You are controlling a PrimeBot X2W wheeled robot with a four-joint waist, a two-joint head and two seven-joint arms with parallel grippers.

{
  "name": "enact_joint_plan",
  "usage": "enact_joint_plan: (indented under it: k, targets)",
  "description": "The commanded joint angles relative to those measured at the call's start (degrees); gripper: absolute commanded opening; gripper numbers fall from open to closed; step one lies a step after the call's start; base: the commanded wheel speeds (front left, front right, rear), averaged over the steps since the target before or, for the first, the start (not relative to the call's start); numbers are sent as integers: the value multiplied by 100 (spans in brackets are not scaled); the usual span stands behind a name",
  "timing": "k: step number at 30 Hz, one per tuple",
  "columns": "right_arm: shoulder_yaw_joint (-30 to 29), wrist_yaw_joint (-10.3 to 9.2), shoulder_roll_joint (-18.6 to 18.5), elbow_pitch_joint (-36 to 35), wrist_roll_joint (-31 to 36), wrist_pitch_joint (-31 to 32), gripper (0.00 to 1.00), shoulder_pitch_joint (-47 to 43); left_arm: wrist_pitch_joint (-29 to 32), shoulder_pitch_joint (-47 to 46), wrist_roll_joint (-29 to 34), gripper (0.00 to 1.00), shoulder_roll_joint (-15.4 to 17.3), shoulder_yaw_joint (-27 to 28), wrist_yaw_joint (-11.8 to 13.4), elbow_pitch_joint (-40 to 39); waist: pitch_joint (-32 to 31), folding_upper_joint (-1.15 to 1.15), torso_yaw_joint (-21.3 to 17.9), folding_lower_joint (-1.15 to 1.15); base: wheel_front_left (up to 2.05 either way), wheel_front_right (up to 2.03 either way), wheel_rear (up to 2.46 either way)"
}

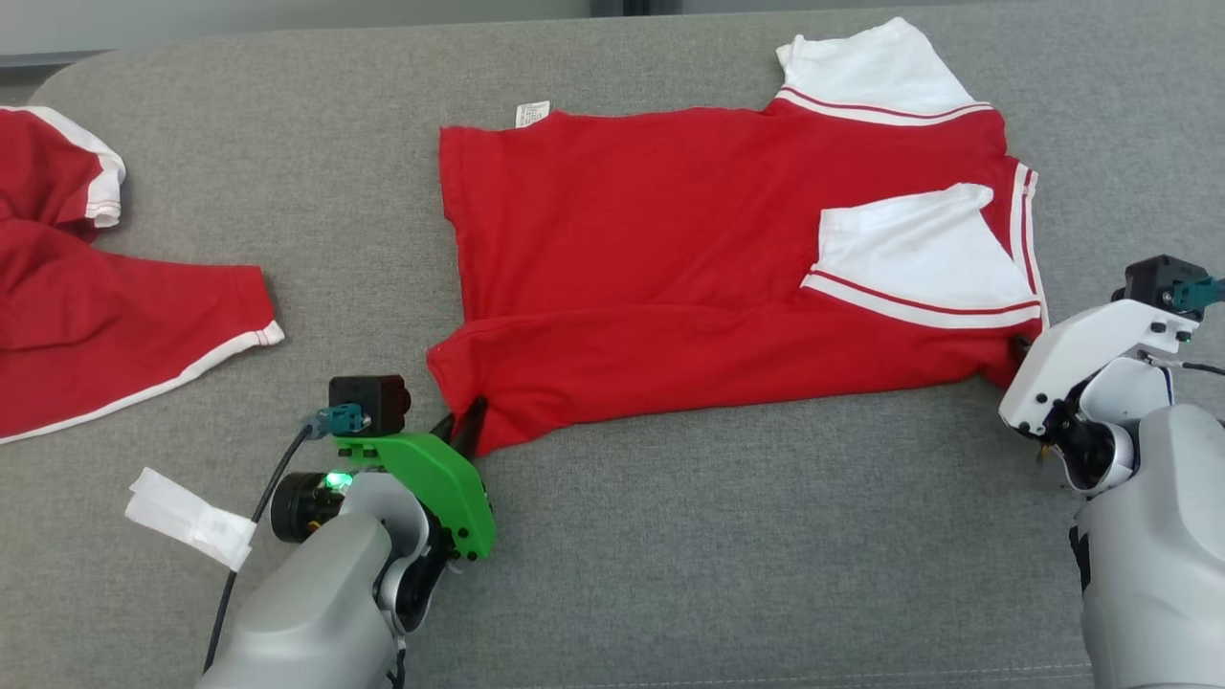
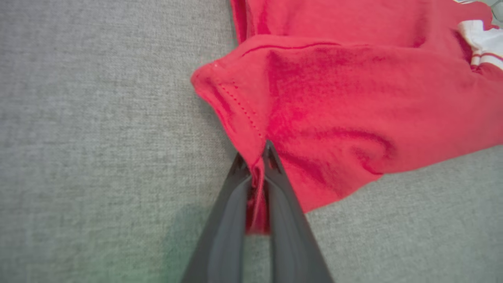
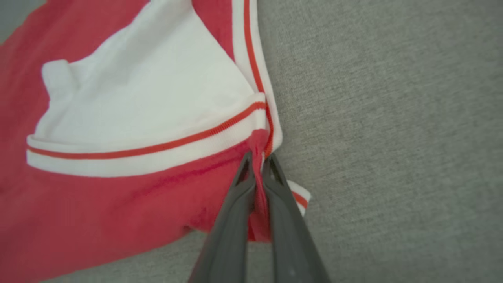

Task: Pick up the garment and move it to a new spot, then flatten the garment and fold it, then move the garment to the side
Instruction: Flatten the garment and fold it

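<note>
**Both grippers clamped on the garment's near corners**

The red garment [image 1: 670,277] with white sleeves lies spread across the middle and right of the grey bench [image 1: 718,536]. The left gripper [image 2: 257,161] pinches its near-left hem corner. The right gripper [image 3: 257,161] pinches the near-right corner by the striped trim. A white label [image 1: 532,113] sticks out of the garment's far side, its print too small to read. A second red garment [image 1: 96,316] lies at the bench's left edge, with a white scrap [image 1: 189,517] nearer the front.
</note>
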State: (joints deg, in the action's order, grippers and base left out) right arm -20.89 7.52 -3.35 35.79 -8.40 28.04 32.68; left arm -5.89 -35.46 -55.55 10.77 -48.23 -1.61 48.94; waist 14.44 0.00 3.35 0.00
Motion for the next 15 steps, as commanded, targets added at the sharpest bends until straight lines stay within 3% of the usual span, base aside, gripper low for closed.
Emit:
enact_joint_plan:
  k: [1, 9, 15]
  targets:
    - [47, -5, 7, -135, -146, -15, 0, -199, 53, 302, -37, 0, 49, -72, -50, 59, -122, 0, -25, 0, 0, 0, 0]
    - [174, -5, 7, -1439, -701, 227, 0, -1143, -111, 697, -177, 0, 436, 89, 45, -505, -555, 0, -17, 0, 0, 0, 0]
    - [68, -5, 26, -2495, -959, 631, 0, -2041, 52, 1218, -269, 0, 799, 72, 325, -1217, -822, 0, 58, 0, 0, 0, 0]
